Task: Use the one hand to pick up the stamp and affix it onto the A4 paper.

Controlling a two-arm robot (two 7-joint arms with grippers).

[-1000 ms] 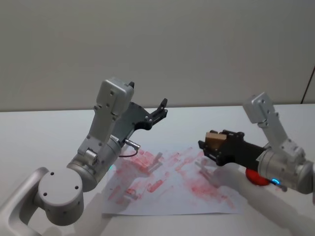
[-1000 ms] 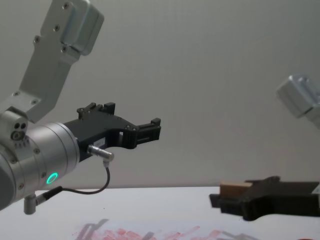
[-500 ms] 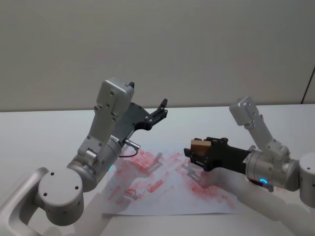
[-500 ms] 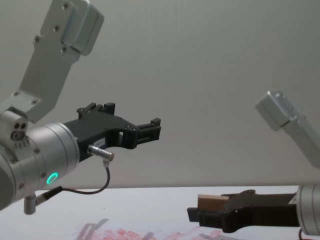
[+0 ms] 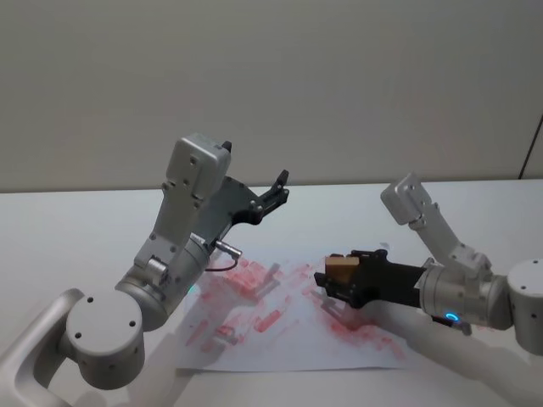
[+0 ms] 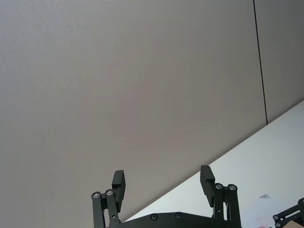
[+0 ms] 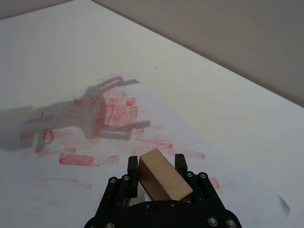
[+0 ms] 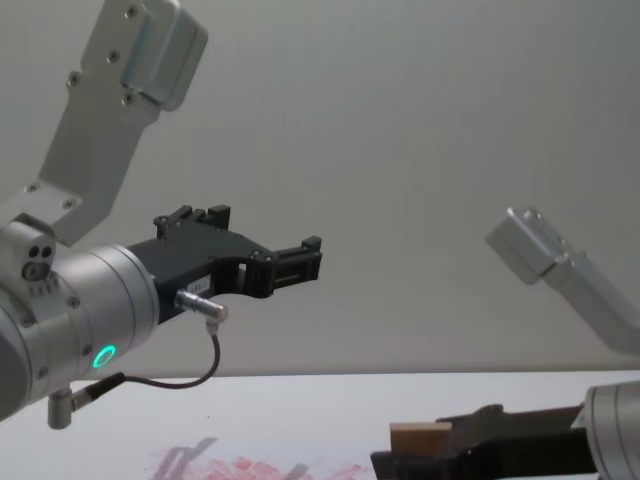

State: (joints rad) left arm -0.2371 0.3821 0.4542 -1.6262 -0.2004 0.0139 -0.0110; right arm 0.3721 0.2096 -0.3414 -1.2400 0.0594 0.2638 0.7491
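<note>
Stamp (image 5: 342,268) clamped in right hand (image 5: 331,281) over A4 paper (image 5: 280,339) — left hand (image 5: 282,186) raised.

The right pincer (image 5: 331,281) has carried the stamp (image 5: 342,269) leftward; both now sit lower over the A4 paper (image 5: 280,343).

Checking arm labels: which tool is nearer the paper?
Right. The right tool, shut on the stamp, hangs low over the paper; the open left tool is raised high above it.
</note>
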